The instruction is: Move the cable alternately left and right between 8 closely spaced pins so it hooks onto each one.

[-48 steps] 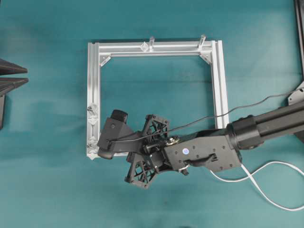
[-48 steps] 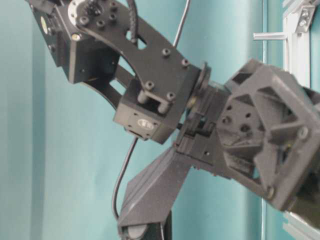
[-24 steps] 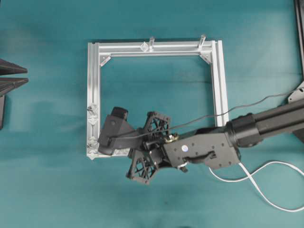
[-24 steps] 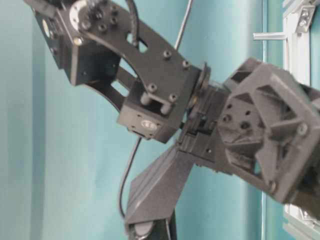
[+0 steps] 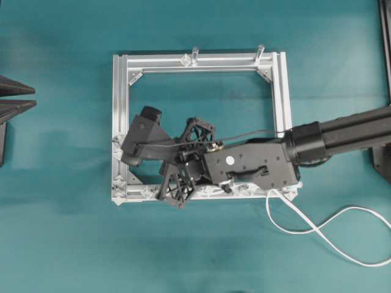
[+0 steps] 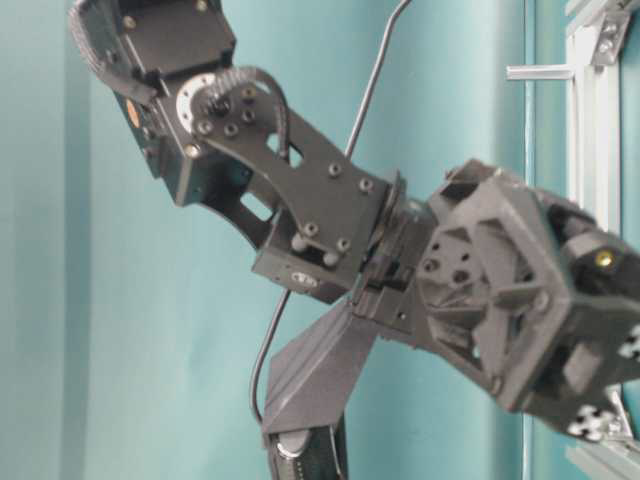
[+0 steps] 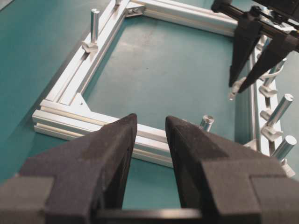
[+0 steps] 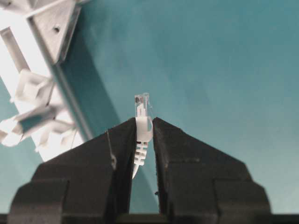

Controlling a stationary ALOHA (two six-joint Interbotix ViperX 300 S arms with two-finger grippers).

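Note:
In the right wrist view my right gripper (image 8: 142,123) is shut on the cable's small whitish plug tip (image 8: 142,108), which sticks out past the fingertips. The pins (image 8: 29,89) sit on the bright rail just left of it, apart from the plug. Overhead, the right arm (image 5: 256,165) reaches across the silver frame (image 5: 282,97) at its near rail, where pins (image 5: 117,141) show; its camera mount hides the fingertips. The white cable (image 5: 317,229) trails off to the lower right. My left gripper (image 7: 150,127) is open and empty, looking at the frame and the right gripper (image 7: 237,87).
Two clear cylindrical posts (image 5: 195,54) (image 5: 259,51) stand on the frame's far rail. Dark parts of the left arm (image 5: 9,104) sit at the left edge. A thin black wire (image 5: 250,132) of the right arm crosses the frame. More posts (image 7: 280,109) stand beside the pins.
The right arm has carried the plug over the frame's near rail to just inside the frame, and the trailing cable has followed. The left gripper has stayed open.

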